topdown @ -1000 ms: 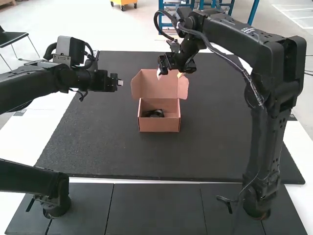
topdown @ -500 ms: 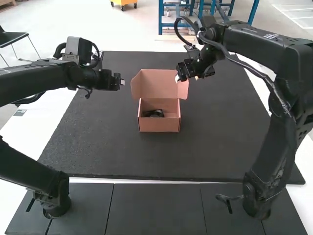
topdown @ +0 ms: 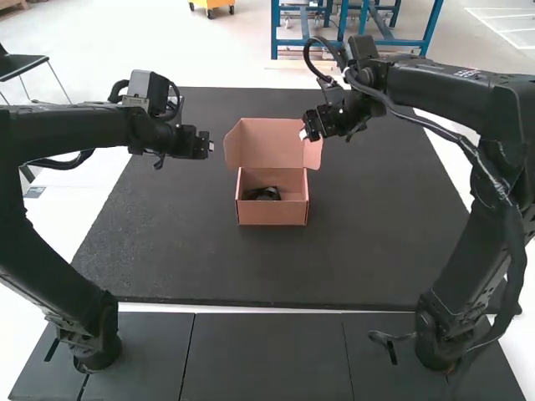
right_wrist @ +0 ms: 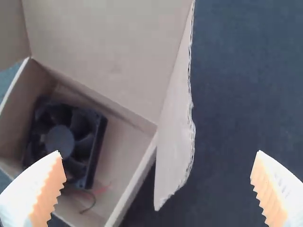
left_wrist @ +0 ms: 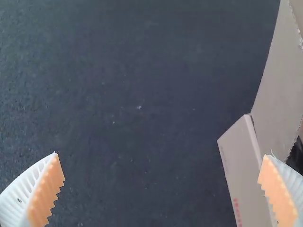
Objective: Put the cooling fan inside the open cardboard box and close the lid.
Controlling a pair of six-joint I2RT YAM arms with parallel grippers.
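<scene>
An open cardboard box [topdown: 272, 196] stands in the middle of the black mat, its lid [topdown: 267, 144] raised upright at the far side. A black cooling fan [topdown: 267, 194] lies inside it, and the right wrist view looks down on the fan [right_wrist: 66, 144] resting against the box wall. My left gripper [topdown: 203, 145] hovers open just left of the lid's left flap [left_wrist: 246, 179]. My right gripper [topdown: 308, 128] hangs open above the lid's right flap [right_wrist: 177, 137]. Neither gripper holds anything.
The black mat [topdown: 167, 242] covers most of the table, with white table surface [topdown: 33, 217] beyond it on the left. Both arms stand raised over the far half of the mat, one on each side of the box.
My right gripper has moved right and down from behind the lid top to its right flap. My left gripper has shifted slightly toward the lid's left flap.
</scene>
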